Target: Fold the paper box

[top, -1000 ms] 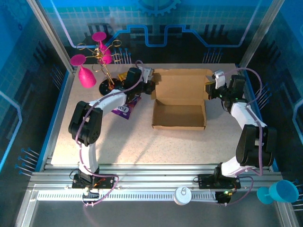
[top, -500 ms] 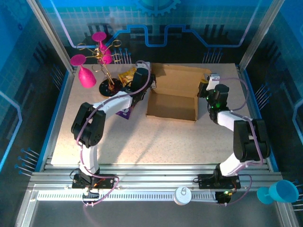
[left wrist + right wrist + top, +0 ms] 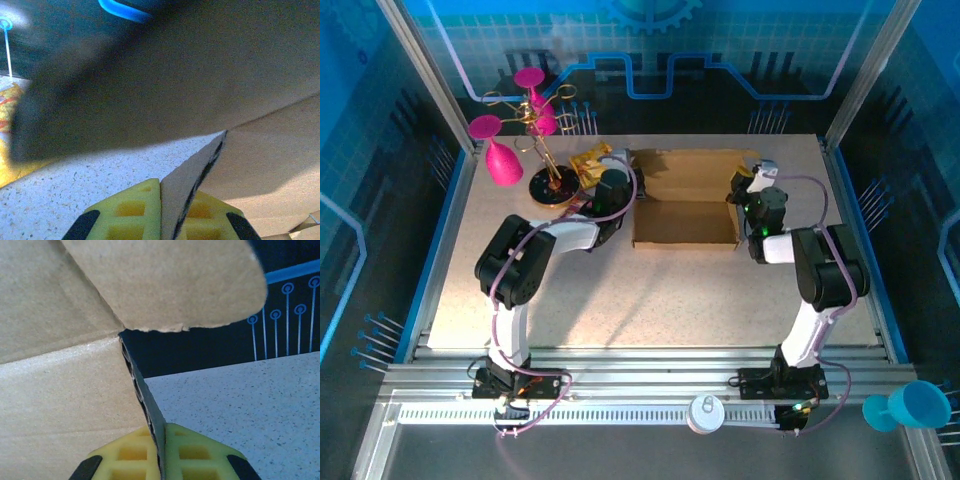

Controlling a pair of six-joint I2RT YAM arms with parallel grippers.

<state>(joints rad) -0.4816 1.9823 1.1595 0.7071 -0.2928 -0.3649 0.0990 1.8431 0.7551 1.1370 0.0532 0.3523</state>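
The brown paper box [image 3: 685, 205] sits at the table's back middle, its lid standing open behind the tray. My left gripper [image 3: 630, 200] is shut on the box's left side wall. In the left wrist view the cardboard wall [image 3: 192, 175] stands pinched between the yellow fingers [image 3: 135, 210], under the dark lid. My right gripper [image 3: 742, 200] is shut on the right side wall. In the right wrist view that wall's corrugated edge [image 3: 145, 400] is clamped between the fingers [image 3: 195, 455], with a rounded flap [image 3: 170, 280] overhead.
A stand with pink cups [image 3: 535, 135] rises at the back left, a yellow snack packet [image 3: 590, 160] beside it. A purple packet [image 3: 580, 208] peeks from under the left arm. A teal cup [image 3: 910, 405] sits off the table at the front right.
The lid, open and upright a second ago, is still open behind the tray. Both grippers have moved slightly left, the right one also down, and the box has shifted slightly back.
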